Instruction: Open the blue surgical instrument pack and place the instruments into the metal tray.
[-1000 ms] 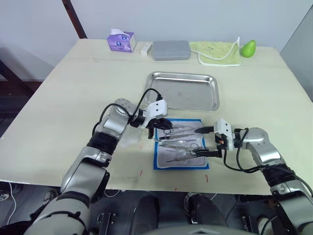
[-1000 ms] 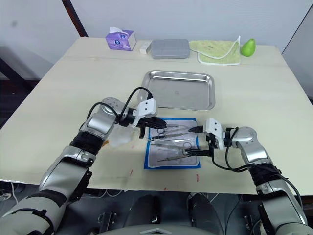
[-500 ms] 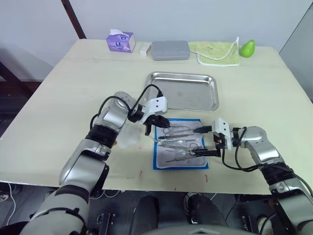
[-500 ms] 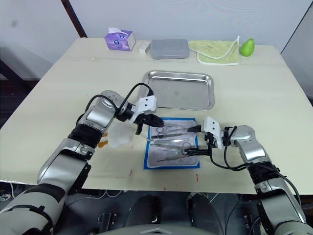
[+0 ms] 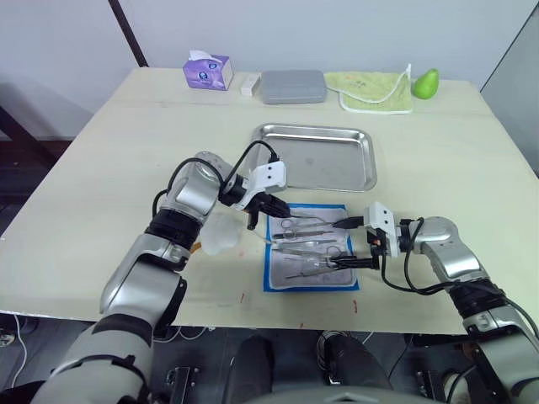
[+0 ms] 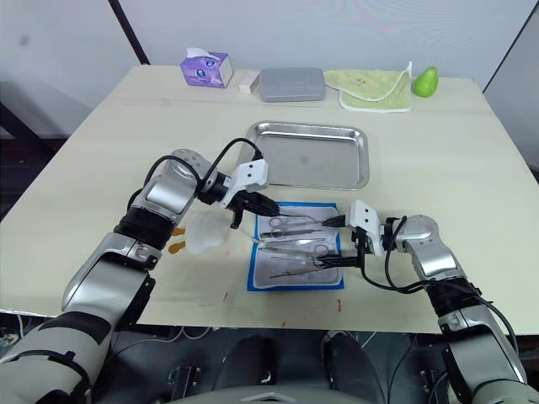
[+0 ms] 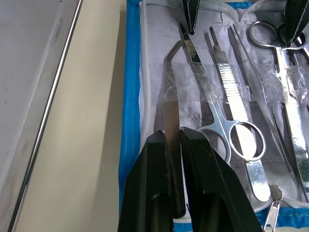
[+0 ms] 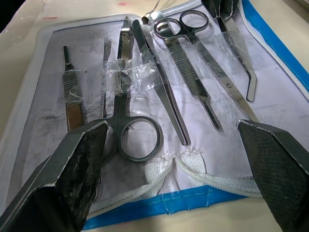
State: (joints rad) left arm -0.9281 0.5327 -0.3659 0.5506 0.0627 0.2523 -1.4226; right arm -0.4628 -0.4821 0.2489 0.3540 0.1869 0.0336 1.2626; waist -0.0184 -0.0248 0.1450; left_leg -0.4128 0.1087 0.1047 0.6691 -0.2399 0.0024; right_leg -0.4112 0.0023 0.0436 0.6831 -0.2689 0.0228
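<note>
On the pale table (image 5: 101,160), the left gripper (image 7: 175,140) is clamping bent forceps (image 7: 170,96) in the opened pack (image 5: 271,282); the right gripper (image 5: 352,244) is waiting spread apart. Next, probably lifting toward the tray (image 5: 370,160).

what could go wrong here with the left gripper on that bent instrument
1. The left gripper is shut on the bent forceps, but clear tape lies across it and the neighbouring scissors; lifting could drag them or the blue pack along.
2. The fingers pinch only its end, so it could twist or slip on the way to the metal tray.
3. The right gripper is open by the pack's right edge, not visibly pinning it.
</note>
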